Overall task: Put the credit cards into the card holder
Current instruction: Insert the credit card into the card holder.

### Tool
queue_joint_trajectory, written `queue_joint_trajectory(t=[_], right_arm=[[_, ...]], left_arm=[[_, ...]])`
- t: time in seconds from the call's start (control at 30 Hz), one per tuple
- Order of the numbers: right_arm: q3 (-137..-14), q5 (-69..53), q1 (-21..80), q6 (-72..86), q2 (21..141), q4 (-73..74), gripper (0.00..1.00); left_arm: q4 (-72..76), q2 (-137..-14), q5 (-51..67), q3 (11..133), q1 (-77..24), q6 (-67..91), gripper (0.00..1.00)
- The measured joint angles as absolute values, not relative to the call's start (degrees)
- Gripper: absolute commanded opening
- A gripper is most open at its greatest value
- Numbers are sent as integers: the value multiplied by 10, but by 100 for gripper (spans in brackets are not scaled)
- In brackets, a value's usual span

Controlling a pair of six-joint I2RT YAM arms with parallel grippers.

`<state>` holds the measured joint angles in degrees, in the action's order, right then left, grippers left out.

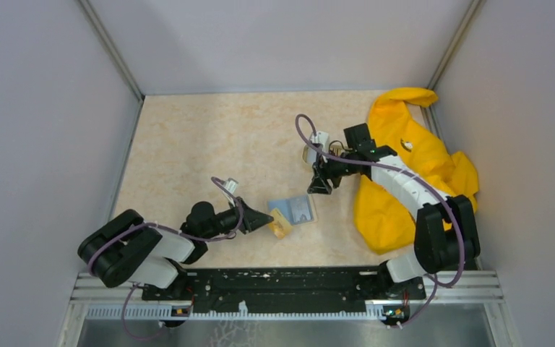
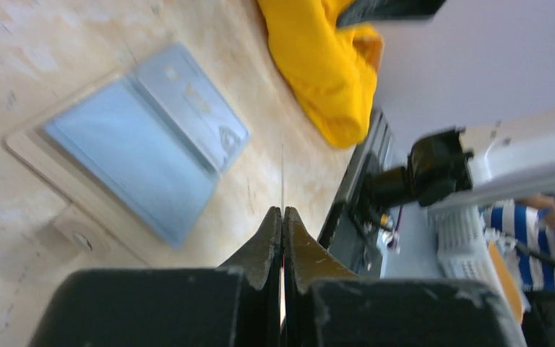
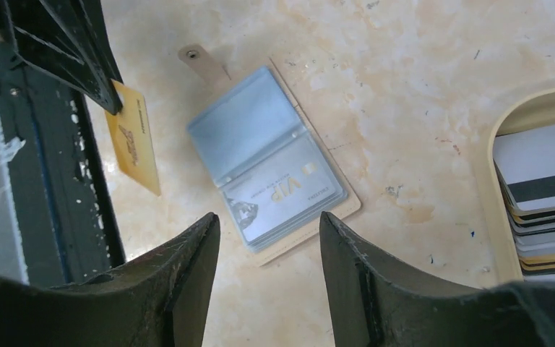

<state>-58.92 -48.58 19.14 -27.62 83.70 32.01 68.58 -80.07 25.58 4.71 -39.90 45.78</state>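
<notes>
- card holder (image 1: 298, 210) lies open and flat on the table (image 1: 188, 144), light blue inside up, long axis roughly left to right in the top view; its snap tab (image 3: 196, 59) points toward the left arm.
- a white card (image 3: 289, 191) sits in the pocket half away from the tab.
- left gripper (image 1: 264, 219) is clamped on a gold card (image 3: 134, 141), which juts from the fingertips just beside the holder's tab end, a gap between them.
- right gripper (image 3: 269, 220) hovers above the holder with jaws apart and nothing between them.
- remaining credit cards (image 3: 549, 195) are stacked in a beige dish (image 3: 493, 188), well apart from the holder.
- bare table lies beyond the holder; the black base rail (image 1: 274, 282) is near it, and the yellow cloth (image 1: 412, 166) is to its right.
</notes>
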Motion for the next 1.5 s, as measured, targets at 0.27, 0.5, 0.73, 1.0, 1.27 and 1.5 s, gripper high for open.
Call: queue_joint_trajectory(t=[0.27,0.5,0.73,1.0,1.27,1.5], right_arm=[[-544,-428,229,-309,843,275,34],[-544,-390,258,-343,870,276,28],[-544,-358,266,-352,891,282,26],[-546,-335,286,-360,920,295,25],[-554,-322,292,-361,925,304,25],[-557,-317,293,-361,930,306,24]], left_arm=[[759,-855,138,62,-401,541,0],[776,-917,114,89,-401,547,0],[769,-941,109,101,-401,551,0],[719,-937,114,114,-400,555,0],[661,-919,114,116,-395,550,0],[648,-929,125,128,-391,547,0]])
